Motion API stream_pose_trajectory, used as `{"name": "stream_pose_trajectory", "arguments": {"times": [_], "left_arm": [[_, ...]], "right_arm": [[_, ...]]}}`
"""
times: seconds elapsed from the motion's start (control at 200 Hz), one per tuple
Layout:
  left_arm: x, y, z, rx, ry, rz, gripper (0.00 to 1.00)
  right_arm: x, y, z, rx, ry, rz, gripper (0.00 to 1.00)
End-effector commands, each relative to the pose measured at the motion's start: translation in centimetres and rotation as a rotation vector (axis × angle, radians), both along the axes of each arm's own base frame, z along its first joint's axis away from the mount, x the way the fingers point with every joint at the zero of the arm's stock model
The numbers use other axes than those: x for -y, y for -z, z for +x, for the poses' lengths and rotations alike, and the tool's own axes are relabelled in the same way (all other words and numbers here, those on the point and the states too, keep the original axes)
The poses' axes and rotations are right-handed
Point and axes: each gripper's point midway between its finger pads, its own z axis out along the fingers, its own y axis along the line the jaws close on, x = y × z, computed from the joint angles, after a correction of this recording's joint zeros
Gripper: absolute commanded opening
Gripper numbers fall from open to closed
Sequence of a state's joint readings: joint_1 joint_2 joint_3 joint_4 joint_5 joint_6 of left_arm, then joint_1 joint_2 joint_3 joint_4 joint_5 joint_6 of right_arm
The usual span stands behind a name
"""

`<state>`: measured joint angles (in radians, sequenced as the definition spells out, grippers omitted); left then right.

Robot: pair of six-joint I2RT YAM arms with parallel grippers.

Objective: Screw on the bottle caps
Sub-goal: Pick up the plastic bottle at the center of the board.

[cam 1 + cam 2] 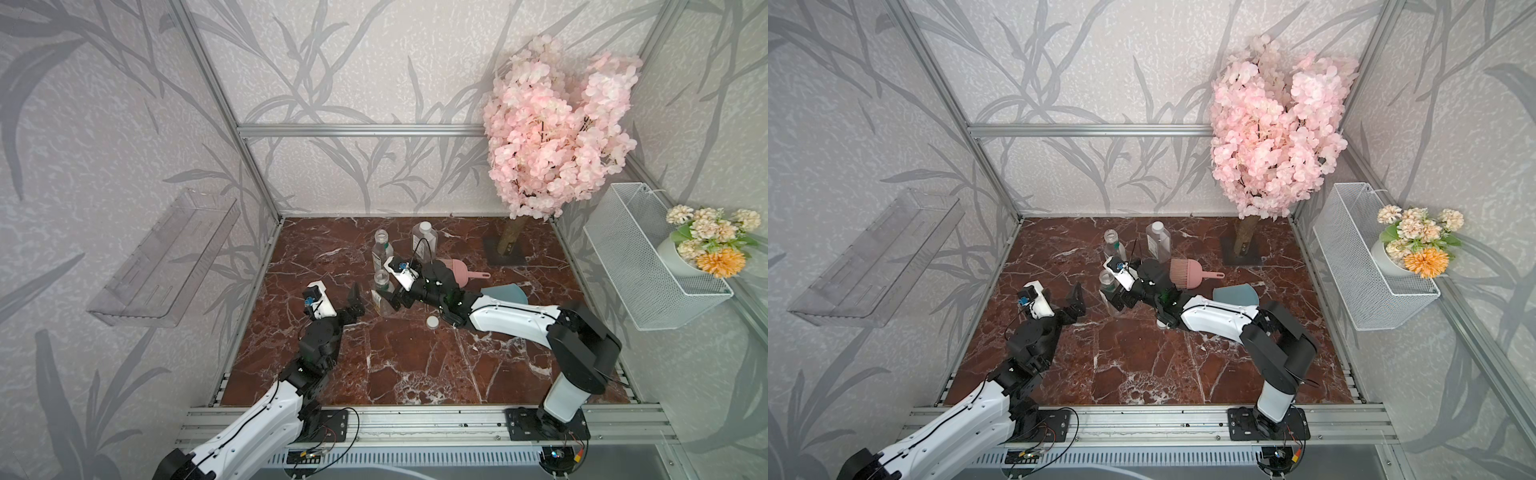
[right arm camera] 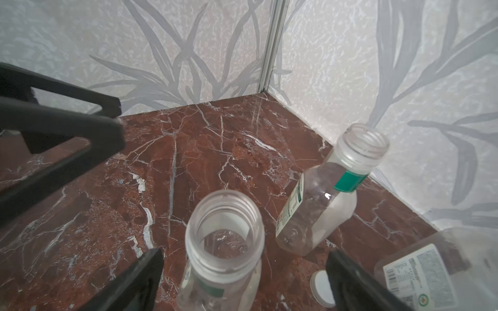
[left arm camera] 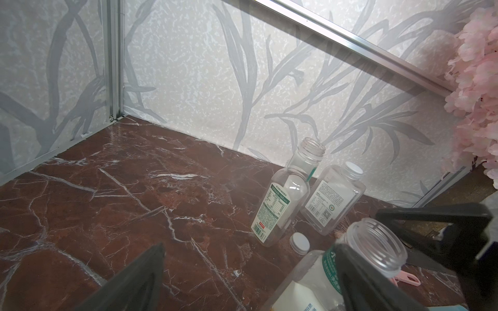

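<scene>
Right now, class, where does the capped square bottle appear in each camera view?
In a top view: the square bottle stands at the far middle of the table.
In a top view: same place.
Left wrist: the whole bottle, white cap on.
Right wrist: at the picture's edge, only its labelled body showing.
Shared landmark: the far round bottle, open, beside it.

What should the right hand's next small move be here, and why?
Probably close the right hand on the nearer uncapped round bottle: its open fingers flank it in the right wrist view. That would steady it for capping; a loose white cap lies on the table beside, and the left hand is open.
</scene>
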<state>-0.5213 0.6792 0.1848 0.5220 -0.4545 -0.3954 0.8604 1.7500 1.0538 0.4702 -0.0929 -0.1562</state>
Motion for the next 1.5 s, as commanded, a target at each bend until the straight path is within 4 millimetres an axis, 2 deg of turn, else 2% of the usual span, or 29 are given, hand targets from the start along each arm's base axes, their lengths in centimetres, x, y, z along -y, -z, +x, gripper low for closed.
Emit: {"name": "stream_pose_trajectory", "arguments": {"times": [0.0, 0.195, 0.435, 0.51, 0.59, 0.61, 0.62, 0.645, 0.715, 0.84, 0.97, 1.07, 1.225, 1.33, 1.44, 1.5], "left_arm": [[-0.4, 0.4, -0.3, -0.006, -0.01, 0.01, 1.0], [-0.4, 0.2, -0.3, -0.004, -0.008, 0.028, 1.0], [-0.3, -0.3, -0.3, 0.008, 0.001, 0.041, 1.0], [-0.1, -0.7, -0.3, 0.017, 0.013, 0.051, 1.0], [0.4, -1.3, -0.2, 0.037, 0.04, 0.057, 1.0], [0.7, -1.4, -0.3, 0.043, 0.053, 0.058, 1.0], [0.8, -1.5, -0.3, 0.048, 0.06, 0.056, 1.0], [1.1, -1.8, -0.3, 0.06, 0.078, 0.057, 1.0], [2.8, -2.9, -0.5, 0.11, 0.174, 0.07, 1.0], [7.6, -5.4, -2.1, 0.24, 0.458, 0.133, 1.0], [11.6, -7.3, -5.2, 0.395, 0.732, 0.124, 1.0], [14.4, -7.8, -7.7, 0.468, 0.951, 0.135, 1.0], [18.0, -7.1, -9.3, 0.452, 1.192, 0.156, 1.0], [20.7, -6.5, -11.5, 0.465, 1.372, 0.194, 1.0], [23.4, -5.1, -12.7, 0.437, 1.469, 0.287, 1.0], [24.0, -5.0, -12.9, 0.437, 1.49, 0.296, 1.0]], "right_arm": [[-1.5, -1.9, 0.7, 0.013, 0.009, 0.089, 0.98], [-2.5, -0.9, 0.5, -0.026, -0.018, 0.102, 0.78], [-2.7, -1.0, -0.1, -0.043, -0.05, 0.086, 0.45], [-2.0, -1.6, -0.5, -0.038, -0.055, 0.07, 0.36], [-0.8, -2.6, -1.0, -0.037, -0.065, 0.057, 0.31], [-0.5, -2.2, -1.1, -0.052, -0.07, 0.048, 0.29], [-0.1, -3.3, -1.3, -0.042, -0.073, 0.063, 0.29], [0.6, -3.9, -1.5, -0.049, -0.079, 0.069, 0.27], [2.5, -5.1, -2.3, -0.071, -0.107, 0.077, 0.24], [6.8, -7.3, -3.9, -0.101, -0.141, 0.071, 0.2], [11.3, -9.0, -6.0, -0.104, -0.159, 0.022, 0.17], [13.8, -10.1, -8.4, -0.126, -0.205, 0.009, 0.16], [15.1, -11.1, -13.6, -0.164, -0.356, -0.003, 0.13], [15.5, -11.4, -15.4, -0.175, -0.404, 0.01, 0.05], [15.3, -12.0, -17.1, -0.186, -0.483, 0.042, 0.05], [15.1, -12.3, -18.0, -0.186, -0.526, 0.052, 0.05]]}}
